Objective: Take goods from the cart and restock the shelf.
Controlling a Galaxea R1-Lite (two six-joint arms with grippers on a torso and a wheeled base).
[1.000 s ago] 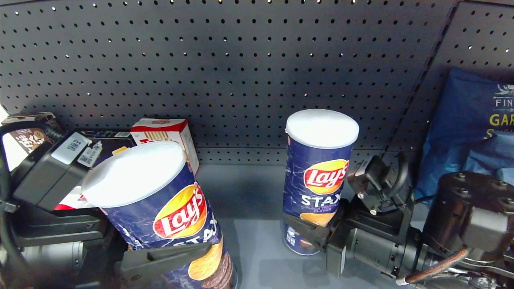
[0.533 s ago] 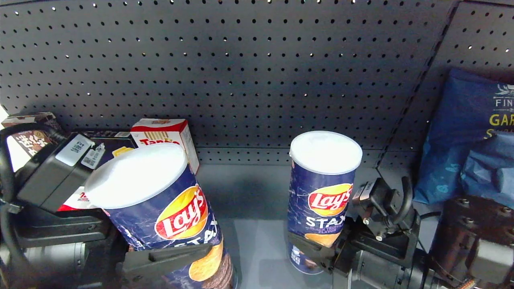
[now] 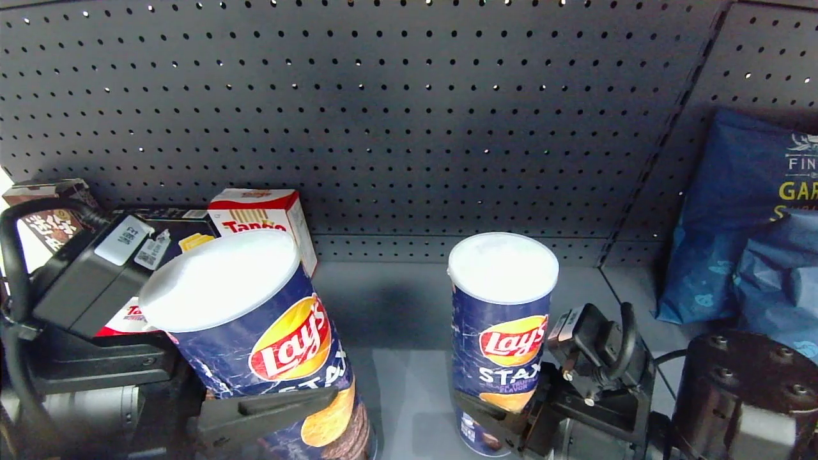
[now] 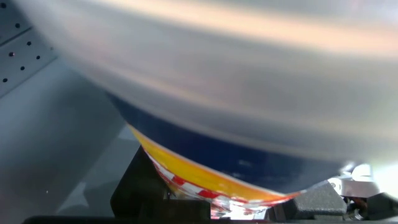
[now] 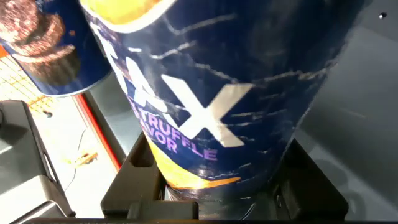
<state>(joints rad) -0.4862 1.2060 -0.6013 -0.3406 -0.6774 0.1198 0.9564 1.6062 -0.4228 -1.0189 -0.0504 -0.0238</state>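
Since one second ago, the right can [image 3: 501,332] has been lowered in the head view and shifted slightly left, its white lid dropping from mid-frame to lower centre; the right gripper [image 3: 493,423] has been carried down with it. The left can [image 3: 268,345] is recorded as almost unchanged. Nearest the camera, at lower left of the frame, the left gripper [image 3: 271,415] is seen clamped on the left can, one black finger laid across the can's front face. This can is tilted, its lid leaning toward the upper left. At lower centre-right, the right gripper is closed around the lower body of the right can, which is held close to upright. Whether either base touches the shelf floor [image 3: 396,300] cannot be told. The two cans are kept well apart, with bare grey shelf between them. Farther back, at left, a red-and-white box [image 3: 265,217] is noted just behind the left can's lid, and a dark box [image 3: 45,204] at the far left edge. At right, blue bags [image 3: 728,230] are leaned against the side wall. A perforated dark back panel [image 3: 383,115] closes the upper frame.
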